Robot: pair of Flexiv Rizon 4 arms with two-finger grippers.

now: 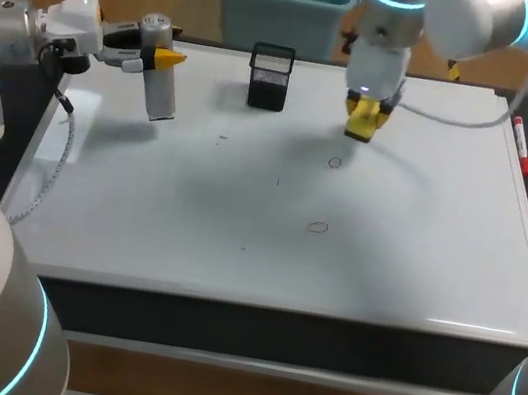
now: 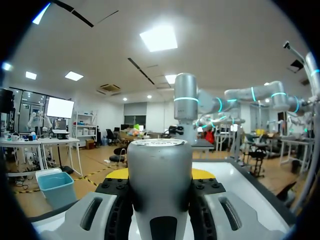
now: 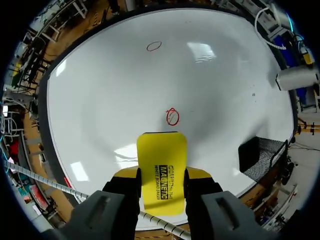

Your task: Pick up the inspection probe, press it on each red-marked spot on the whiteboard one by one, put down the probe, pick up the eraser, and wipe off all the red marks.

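Behind the probe point(image 2: 160, 190), tips point(image 2: 118, 173) of left tool point(image 2: 160, 173), half-hidden

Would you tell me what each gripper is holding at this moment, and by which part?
The left gripper clamps the grey cylindrical probe near its upper end; the right gripper grips the flat yellow eraser by its sides.

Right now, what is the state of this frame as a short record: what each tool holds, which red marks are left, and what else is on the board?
left tool: shut on the probe, over the board's left side
right tool: shut on the yellow eraser, above the whiteboard
red marks: two visible, near mark just ahead of the eraser, far mark beyond it
other items: black mesh holder; red marker at the right edge
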